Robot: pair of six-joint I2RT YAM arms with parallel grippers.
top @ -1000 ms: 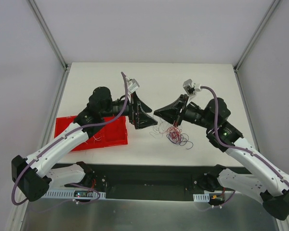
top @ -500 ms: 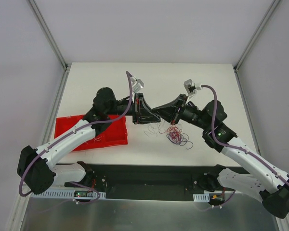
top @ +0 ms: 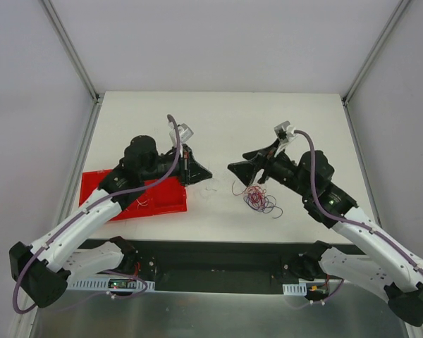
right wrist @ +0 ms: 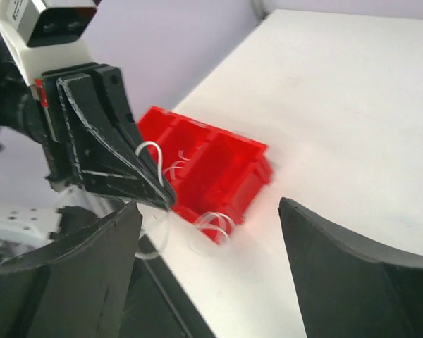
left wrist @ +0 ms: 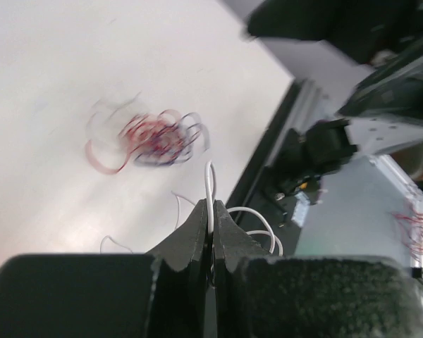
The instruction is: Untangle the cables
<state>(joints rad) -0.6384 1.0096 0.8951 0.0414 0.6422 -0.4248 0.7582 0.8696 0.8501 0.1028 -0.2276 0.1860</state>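
Currently left end effector (left wrist: 211, 215) clamped on white cable (left wrist: 209, 184); right end effector (right wrist: 206, 211) jaws apart, empty.

White arms (top: 77, 227), lilac cables (top: 177, 148), black triangular hands (top: 209, 173) (top: 234, 165)

Both arms reach forward and bend inward, wrists facing each other. The left gripper (top: 207, 174) has its jaws pressed tight together. The right gripper (top: 234, 167) has its jaws spread wide.
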